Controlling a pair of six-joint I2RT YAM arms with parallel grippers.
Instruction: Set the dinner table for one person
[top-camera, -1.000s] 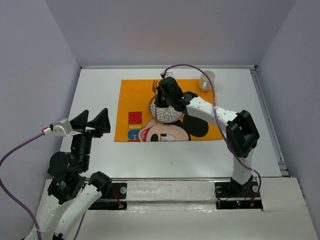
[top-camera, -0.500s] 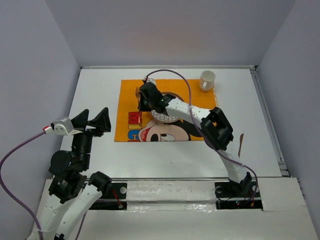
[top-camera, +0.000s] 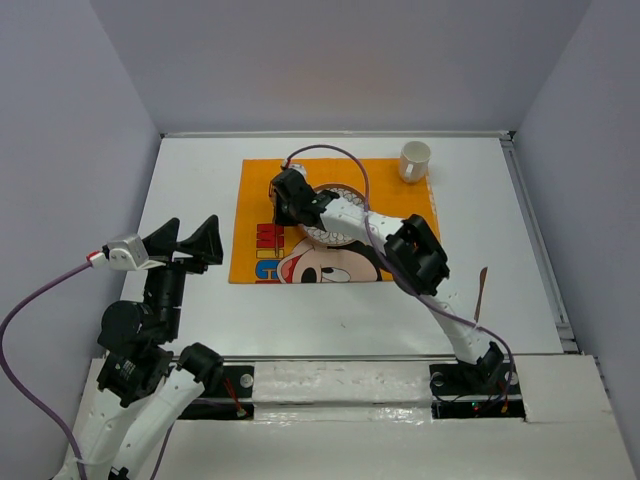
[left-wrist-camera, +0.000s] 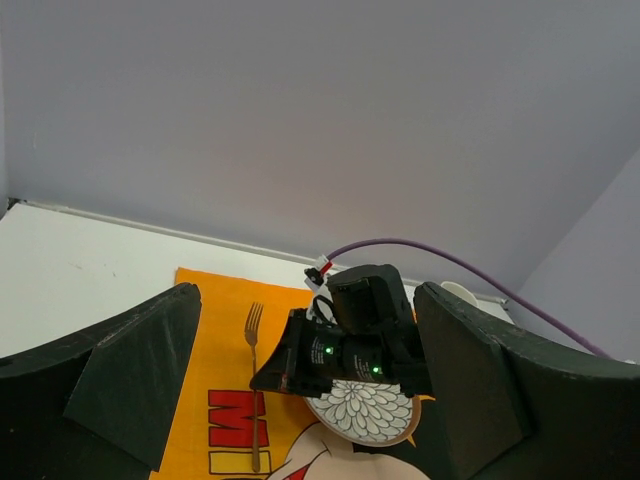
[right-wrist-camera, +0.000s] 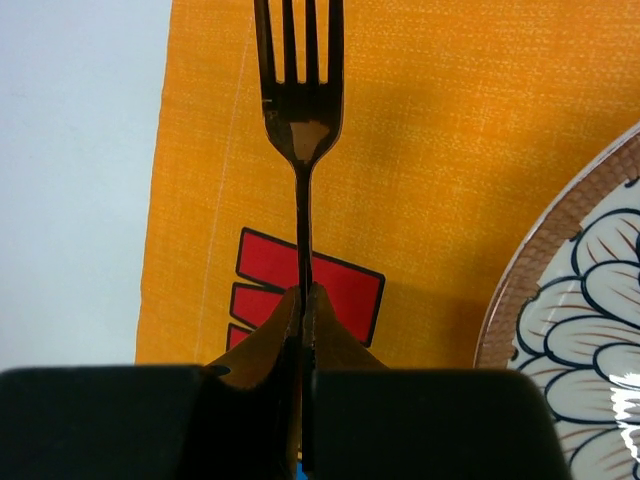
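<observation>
The white dinner table carries an orange Mickey Mouse mat. A flower-patterned plate sits on the mat, partly under my right arm. My right gripper is just left of the plate, low over the mat. It is shut on the handle of a dark fork, tines pointing to the far side. The left wrist view shows the fork along the mat's left part. My left gripper is open and empty, raised over the table's left side.
A white cup stands at the mat's far right corner. A brown utensil lies on the table at the right. The plate rim is close to the right of the fork. Grey walls enclose the table.
My right gripper has moved left with the fork, from over the plate to the mat's left part. The left arm has not moved.
</observation>
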